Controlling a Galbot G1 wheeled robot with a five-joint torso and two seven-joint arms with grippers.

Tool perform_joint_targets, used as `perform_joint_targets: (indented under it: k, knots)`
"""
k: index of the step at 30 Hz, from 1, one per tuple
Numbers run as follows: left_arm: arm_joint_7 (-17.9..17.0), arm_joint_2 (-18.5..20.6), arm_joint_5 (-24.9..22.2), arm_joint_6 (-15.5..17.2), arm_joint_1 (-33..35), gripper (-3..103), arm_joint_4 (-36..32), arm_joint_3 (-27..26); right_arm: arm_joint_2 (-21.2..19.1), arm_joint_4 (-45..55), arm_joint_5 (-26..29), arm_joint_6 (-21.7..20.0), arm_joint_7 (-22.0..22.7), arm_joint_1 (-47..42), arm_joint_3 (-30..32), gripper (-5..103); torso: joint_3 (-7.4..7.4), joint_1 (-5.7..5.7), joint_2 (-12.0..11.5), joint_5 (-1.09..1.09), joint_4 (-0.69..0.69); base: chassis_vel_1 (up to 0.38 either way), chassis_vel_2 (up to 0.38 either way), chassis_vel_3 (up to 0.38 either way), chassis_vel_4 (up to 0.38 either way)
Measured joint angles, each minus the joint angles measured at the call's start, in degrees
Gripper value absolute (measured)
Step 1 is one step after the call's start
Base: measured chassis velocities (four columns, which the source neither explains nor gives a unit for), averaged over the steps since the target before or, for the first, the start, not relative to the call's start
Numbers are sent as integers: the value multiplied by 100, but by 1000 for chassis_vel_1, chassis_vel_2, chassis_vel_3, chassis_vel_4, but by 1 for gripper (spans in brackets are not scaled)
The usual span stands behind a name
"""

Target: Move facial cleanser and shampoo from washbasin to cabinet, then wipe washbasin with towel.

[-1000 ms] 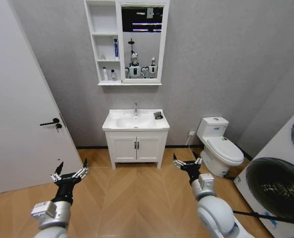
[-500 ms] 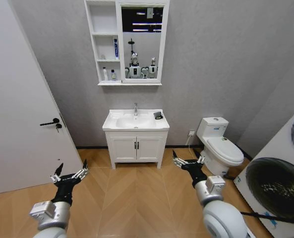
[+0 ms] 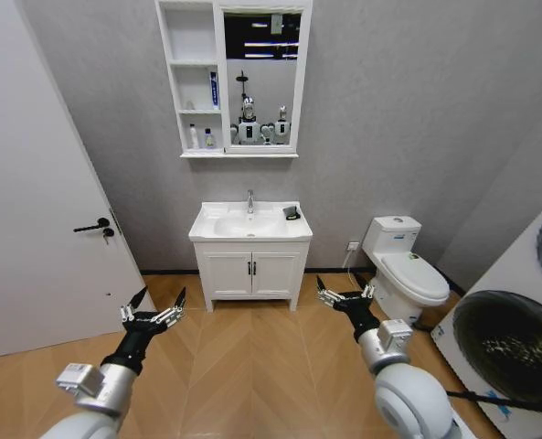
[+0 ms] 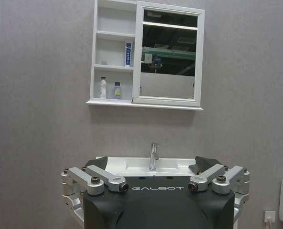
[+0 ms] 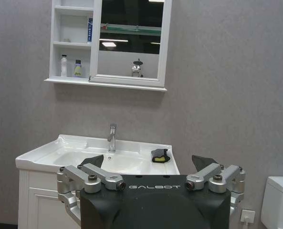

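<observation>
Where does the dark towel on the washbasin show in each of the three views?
Head view: towel on the washbasin's back corner, on the toilet side of the tap.
Left wrist view: towel partly behind the left gripper.
Right wrist view: towel on the rim near the tap.
Shared landmark: the tap.

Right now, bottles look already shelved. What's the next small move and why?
Probably drive closer to the washbasin. Bottles already stand on the cabinet shelves, and the towel lies on the basin's right rim. Both the left gripper and right gripper hang open and empty above the floor, seemingly out of reach.
</observation>
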Motion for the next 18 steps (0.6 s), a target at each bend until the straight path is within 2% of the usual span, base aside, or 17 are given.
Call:
perform_joint_targets:
  k: [18]
  knots:
    - [20, -28, 69, 0, 37, 100, 11, -24, -7, -12, -78, -34, -19, 8, -1, 100, 0, 0, 0, 0, 0, 0, 0, 0, 0]
